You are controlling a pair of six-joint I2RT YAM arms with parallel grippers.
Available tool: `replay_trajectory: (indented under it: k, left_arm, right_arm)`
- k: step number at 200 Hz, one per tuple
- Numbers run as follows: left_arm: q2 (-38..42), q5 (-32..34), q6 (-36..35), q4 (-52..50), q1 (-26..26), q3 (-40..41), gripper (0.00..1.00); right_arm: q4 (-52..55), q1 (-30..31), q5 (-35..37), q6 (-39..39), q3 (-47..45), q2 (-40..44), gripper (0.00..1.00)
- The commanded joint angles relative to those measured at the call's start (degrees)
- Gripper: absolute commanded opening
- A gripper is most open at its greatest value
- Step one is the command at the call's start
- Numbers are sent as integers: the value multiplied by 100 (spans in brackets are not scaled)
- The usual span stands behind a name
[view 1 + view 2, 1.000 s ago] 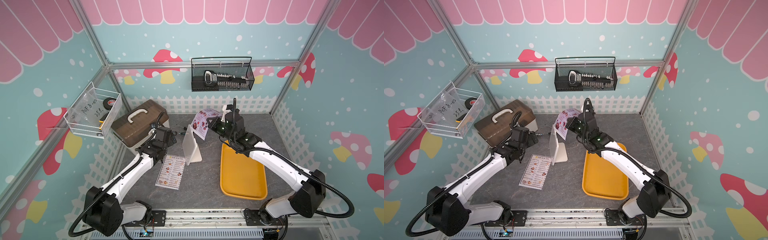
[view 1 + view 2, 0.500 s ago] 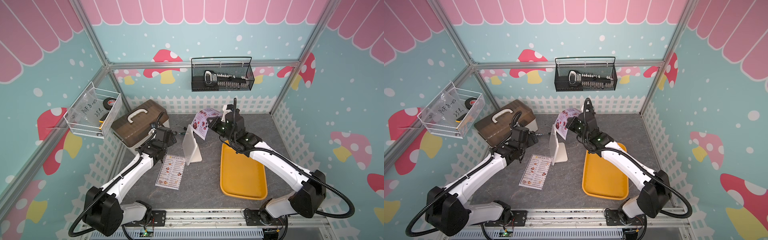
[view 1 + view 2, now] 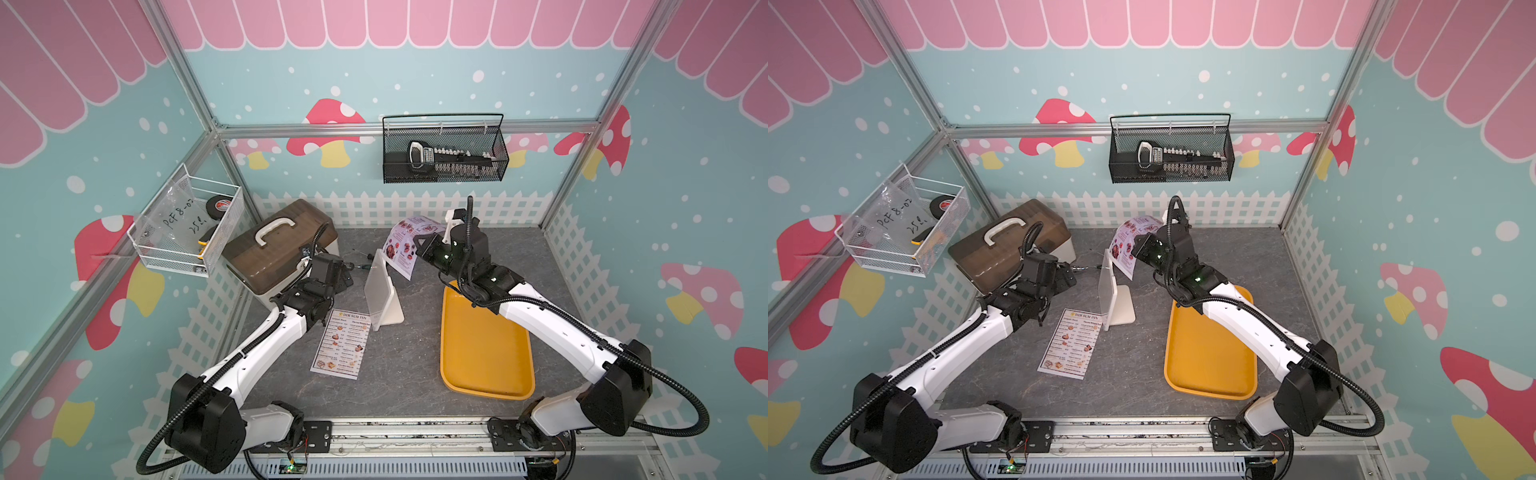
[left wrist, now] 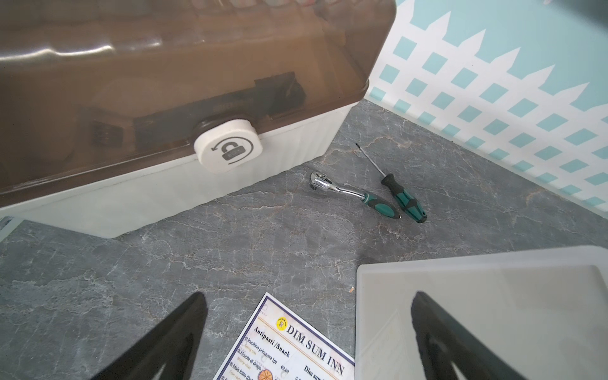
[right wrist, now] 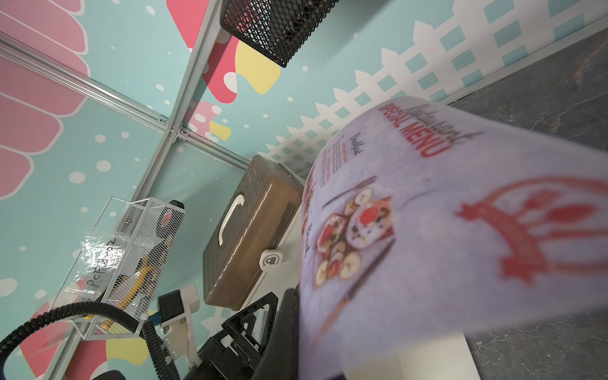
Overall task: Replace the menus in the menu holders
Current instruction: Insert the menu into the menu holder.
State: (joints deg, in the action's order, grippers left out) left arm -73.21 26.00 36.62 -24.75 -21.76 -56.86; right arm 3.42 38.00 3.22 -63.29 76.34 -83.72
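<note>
nothing has shifted over the last second. right gripper (image 3: 419,246), jaws together on one edge of the special menu (image 3: 400,245), holds the curled sheet in the air just behind the menu holder (image 3: 380,286), which appears empty. left gripper (image 4: 307,297) hangs beside the holder, jaws wide apart, holding nothing. dim sum inn menu (image 3: 341,349) lies flat on the table (image 3: 407,390). insertion seems not yet begun.

Mushroom-print walls (image 3: 291,62), grey marbled floor (image 3: 399,399)

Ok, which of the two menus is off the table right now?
The SPECIAL MENU sheet, pinched in the right gripper; the DIM SUM INN menu lies flat on the table.
</note>
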Motion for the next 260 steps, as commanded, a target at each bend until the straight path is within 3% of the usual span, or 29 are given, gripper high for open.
replay_trajectory:
  k: [1,260]
  left_arm:
    - [122,138,-33,6,40,-136,97]
    - [183,213,-68,-3,40,-175,97]
  right_arm:
    - [-37,41,-50,-94,35,58,0]
    - [173,67,-26,-7,347,-286,0]
